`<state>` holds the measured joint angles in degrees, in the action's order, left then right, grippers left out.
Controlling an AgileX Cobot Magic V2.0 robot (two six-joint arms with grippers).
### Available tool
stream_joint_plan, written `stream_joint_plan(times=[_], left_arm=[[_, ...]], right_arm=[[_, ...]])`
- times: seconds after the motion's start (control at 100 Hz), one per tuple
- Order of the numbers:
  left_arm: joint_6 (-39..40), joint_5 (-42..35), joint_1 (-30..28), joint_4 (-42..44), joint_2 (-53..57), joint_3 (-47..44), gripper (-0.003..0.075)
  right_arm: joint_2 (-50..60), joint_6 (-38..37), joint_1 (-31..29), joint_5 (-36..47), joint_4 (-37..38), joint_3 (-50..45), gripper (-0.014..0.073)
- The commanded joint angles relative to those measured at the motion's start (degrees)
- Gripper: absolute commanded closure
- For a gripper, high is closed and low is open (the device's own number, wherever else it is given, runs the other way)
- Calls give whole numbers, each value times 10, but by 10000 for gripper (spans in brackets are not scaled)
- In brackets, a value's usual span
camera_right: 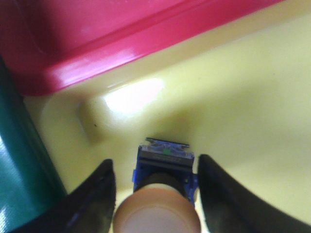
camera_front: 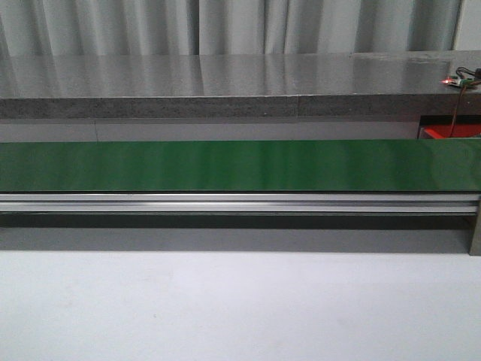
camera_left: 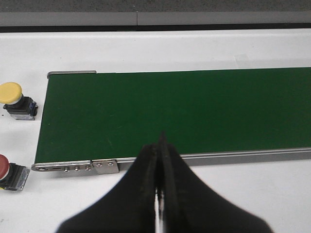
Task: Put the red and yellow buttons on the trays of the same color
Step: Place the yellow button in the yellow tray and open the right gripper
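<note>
Round-capped yellow button (camera_right: 163,204) between spread right end effector (camera_right: 155,194) fingers, glossy yellow tray (camera_right: 243,111).

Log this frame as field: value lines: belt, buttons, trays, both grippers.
belt: green conveyor belt, nothing on it in the front view
loose buttons: yellow button and red button on the white table, off the belt's end
trays: yellow tray beside red tray
left gripper: shut, empty, over the belt edge
right gripper: open, fingers either side of a button sitting in the yellow tray; cap looks pale, colour unclear
</note>
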<state>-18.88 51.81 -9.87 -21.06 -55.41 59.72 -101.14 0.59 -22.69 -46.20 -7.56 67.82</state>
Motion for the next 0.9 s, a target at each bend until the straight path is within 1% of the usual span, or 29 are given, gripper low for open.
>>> stream_joint_plan(times=[0.0,0.23,0.27,0.32,0.39,0.42,0.44,0.49,0.53,0.55,0.59,0.63,0.89], left_arm=[[-1,-28,3,-18,7,15,740],[-1,-28,3,-18,7,15,740],[-1,-28,3,-18,7,15,740],[-1,-28,3,-18,7,15,739],[-1,-28,3,-18,7,15,740],[-1,-28,3,-18,7,15,740],[-1,-28,3,-18,7,15,740],[-1,-28,3,-18,7,15,740],[-1,-28,3,-18,7,15,740],[-1,-28,3,-18,7,15,740],[-1,-28,3,-18,7,15,740],[-1,-28,3,-18,7,15,740],[-1,-28,3,-18,7,15,740]], right_arm=[[29,10,-3,2,-3,22,100],[81,10,-4,-21,5,41,103],[97,11,-4,-25,6,41,117],[116,11,-4,-32,9,41,154],[143,11,-3,-41,8,41,254],[153,11,-3,-43,8,41,323],[161,11,-3,-46,8,41,352],[179,11,-3,-52,5,41,479],[193,11,-3,-55,1,41,557],[199,13,-1,-56,-4,41,617],[210,17,4,-57,-4,41,673],[221,21,15,-58,-4,41,662],[276,34,107,-68,-4,40,666]])
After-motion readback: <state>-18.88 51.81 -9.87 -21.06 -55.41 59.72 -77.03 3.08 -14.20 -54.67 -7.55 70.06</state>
